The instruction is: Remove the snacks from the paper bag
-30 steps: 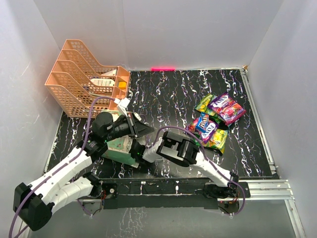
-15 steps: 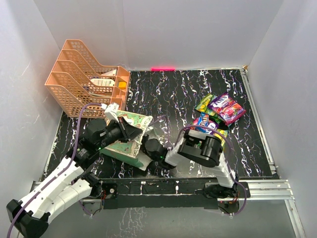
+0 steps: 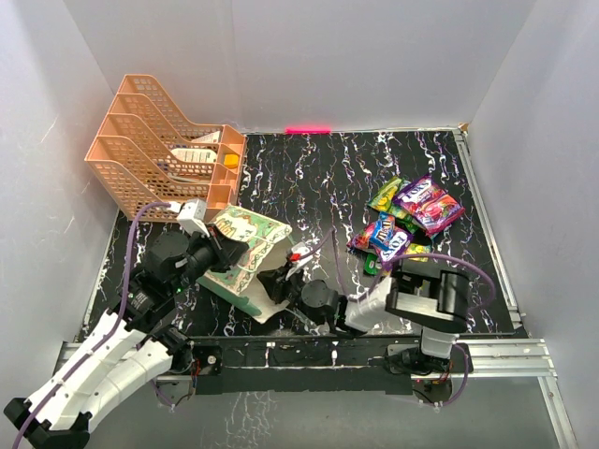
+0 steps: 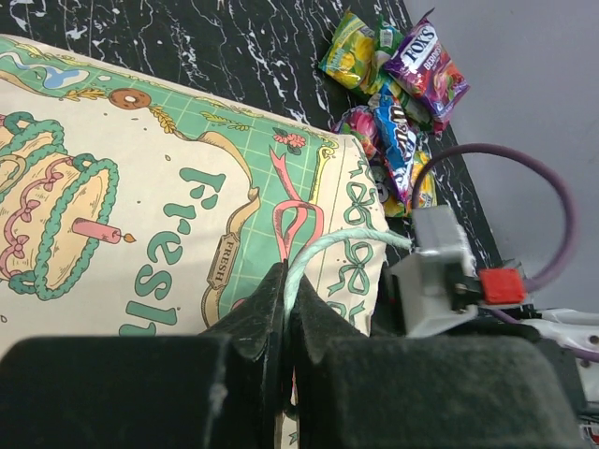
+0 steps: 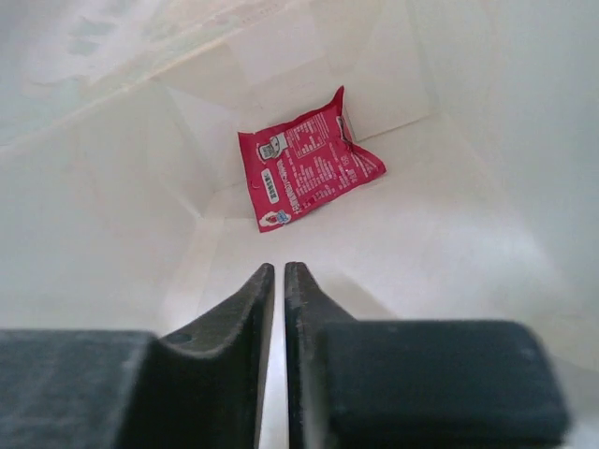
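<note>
Left hand point(image 4: 285, 281) is clenched on the thin string handle point(image 4: 337, 245) of the paper bag point(image 3: 245, 257), pinching the cord between its two dark fingers. The bag lies on its side near the front left of the black marbled bench point(image 3: 318, 178), its printed "Fresh" face turned up and its mouth toward the right arm. The right hand point(image 5: 278, 271) reaches inside the bag, its fingers drawn together with only a slit between them and nothing gripped. Ahead of it, apart from the fingertips, a red packet point(image 5: 304, 159) rests flat at the far end of the white interior. Other snacks point(image 3: 407, 224), green, purple, yellow and blue, lie overlapping in a loose pile on the right side of the bench, well apart from the bag. A peach mesh rack point(image 3: 150, 150) stands at the back left corner.
</note>
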Controlling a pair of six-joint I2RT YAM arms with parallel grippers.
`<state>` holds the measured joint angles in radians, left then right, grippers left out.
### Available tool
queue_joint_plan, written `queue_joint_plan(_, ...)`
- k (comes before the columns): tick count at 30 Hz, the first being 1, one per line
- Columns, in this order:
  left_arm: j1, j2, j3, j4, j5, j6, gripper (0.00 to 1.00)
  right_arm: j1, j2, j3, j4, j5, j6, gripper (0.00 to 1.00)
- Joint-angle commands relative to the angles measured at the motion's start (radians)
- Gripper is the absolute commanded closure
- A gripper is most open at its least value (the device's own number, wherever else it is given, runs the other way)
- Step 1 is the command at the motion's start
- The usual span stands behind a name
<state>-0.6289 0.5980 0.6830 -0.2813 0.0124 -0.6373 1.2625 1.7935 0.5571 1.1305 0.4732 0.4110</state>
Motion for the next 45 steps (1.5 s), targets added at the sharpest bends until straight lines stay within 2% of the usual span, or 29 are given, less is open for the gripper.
queue_joint_plan(1,-0.002,0.006,0.018,-0.007,-0.037,0.002,1.0,0.04,-0.134,-0.042,-0.051,-0.014,-0.084,0.78)
queue_joint_plan(3,-0.002,0.02,0.023,-0.003,-0.034,0.003,1.0,0.049,-0.212,-0.047,-0.18,-0.015,-0.073,0.67)
queue_joint_plan(5,-0.002,0.031,0.031,-0.006,-0.033,0.006,1.0,0.049,-0.323,-0.023,-0.398,0.014,-0.028,0.54)
queue_joint_plan(8,-0.002,0.036,0.038,-0.006,-0.03,0.015,1.0,0.048,-0.472,0.013,-0.7,0.062,0.036,0.45)
queue_joint_plan(11,-0.002,0.038,0.044,0.0,-0.021,0.018,1.0,0.045,-0.62,-0.039,-0.872,0.093,0.187,0.33)
queue_joint_plan(13,-0.002,0.043,0.053,0.003,-0.007,0.024,1.0,0.019,-0.691,-0.078,-0.967,0.054,0.307,0.29)
queue_joint_plan(16,-0.002,0.055,0.066,0.005,0.019,0.034,1.0,-0.044,-0.733,-0.107,-0.992,-0.082,0.448,0.25)
queue_joint_plan(21,-0.002,0.087,0.088,0.008,0.063,0.053,1.0,-0.127,-0.672,-0.142,-0.837,-0.239,0.594,0.2)
queue_joint_plan(24,-0.002,0.116,0.109,-0.004,0.088,0.07,1.0,-0.14,-0.602,-0.159,-0.745,-0.262,0.65,0.18)
queue_joint_plan(32,-0.002,0.146,0.135,0.004,0.165,0.105,1.0,-0.184,-0.369,-0.155,-0.497,-0.319,0.783,0.41)
queue_joint_plan(37,-0.002,0.176,0.171,0.016,0.241,0.148,1.0,-0.184,-0.248,-0.131,-0.419,-0.345,0.84,0.66)
queue_joint_plan(43,-0.003,0.228,0.225,0.063,0.378,0.206,1.0,-0.189,-0.122,-0.101,-0.276,-0.404,0.856,0.86)
queue_joint_plan(45,-0.003,0.249,0.243,0.072,0.418,0.218,1.0,-0.189,-0.087,-0.08,-0.225,-0.414,0.843,0.9)
